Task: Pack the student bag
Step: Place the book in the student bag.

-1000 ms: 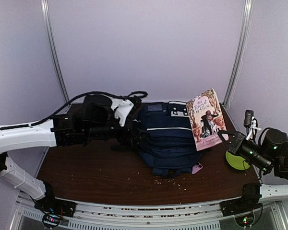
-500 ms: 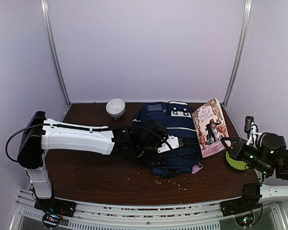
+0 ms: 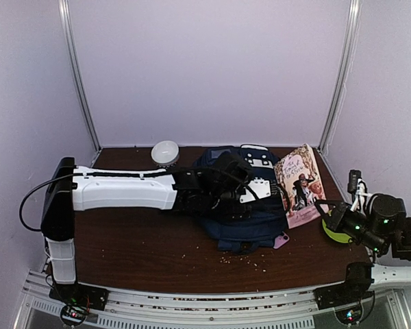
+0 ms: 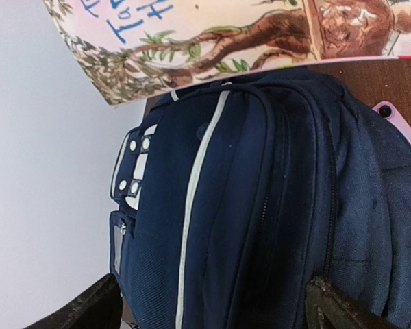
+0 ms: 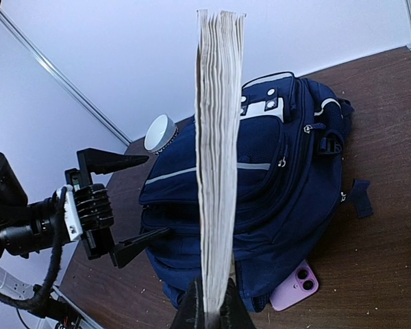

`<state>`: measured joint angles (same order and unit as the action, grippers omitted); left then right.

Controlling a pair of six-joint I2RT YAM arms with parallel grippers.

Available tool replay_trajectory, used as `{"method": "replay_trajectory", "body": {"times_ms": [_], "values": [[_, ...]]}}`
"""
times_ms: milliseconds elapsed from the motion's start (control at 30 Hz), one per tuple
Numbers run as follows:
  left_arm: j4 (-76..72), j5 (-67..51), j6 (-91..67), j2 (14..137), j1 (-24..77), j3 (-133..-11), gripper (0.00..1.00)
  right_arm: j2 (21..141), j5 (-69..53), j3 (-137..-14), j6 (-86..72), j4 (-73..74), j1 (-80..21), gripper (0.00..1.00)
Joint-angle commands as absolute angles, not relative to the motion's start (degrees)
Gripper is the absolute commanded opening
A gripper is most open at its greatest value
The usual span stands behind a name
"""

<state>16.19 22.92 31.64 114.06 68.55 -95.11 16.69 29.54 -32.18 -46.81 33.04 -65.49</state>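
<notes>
Two claws share the packing job. The left claw (image 5: 157, 195), jaws spread wide, hangs over the navy backpack (image 3: 255, 223), which lies flat in the middle of the table (image 3: 137, 243). The right claw (image 5: 211, 306) is clamped on the bottom edge of a paperback book (image 5: 218, 137), held upright just right of the bag.

The bag's zips appear closed, so opening it looks like the step in hand. The left claw would do best to pinch a zip pull squarely and draw along the track.

The right wrist camera sees the book edge-on but shows the left claw's spread and a pink phone (image 5: 294, 284) at the bag's base. Overhead shows the cover.
</notes>
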Motion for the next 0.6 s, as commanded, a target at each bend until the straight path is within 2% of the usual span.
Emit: {"method": "replay_trajectory", "body": {"times_ms": [0, 167, 300, 400, 567], "values": [[19.0, 18.9, 31.2, 115.1, 67.9, -97.4, 0.96, 11.1, 30.2, -32.7, -47.0, 33.3, -65.1, 0.00], [21.9, 15.9, 30.2, 115.9, 67.0, -99.6, 0.98, 9.7, 31.6, -32.9, -46.5, 34.4, -65.2, 0.00], [26.1, 14.6, 29.2, 121.3, 65.6, -104.4, 0.92, 9.8, 31.3, -33.5, -46.2, 34.6, -65.1, 0.00], [26.7, 13.7, 28.2, 123.3, 64.2, -105.7, 0.80, 9.8, 31.0, -34.1, -46.4, 35.4, -65.2, 0.00], [26.8, 13.7, 27.8, 123.6, 63.9, -107.5, 0.49, 9.2, 30.8, -34.4, -46.5, 36.3, -65.1, 0.00]]}}
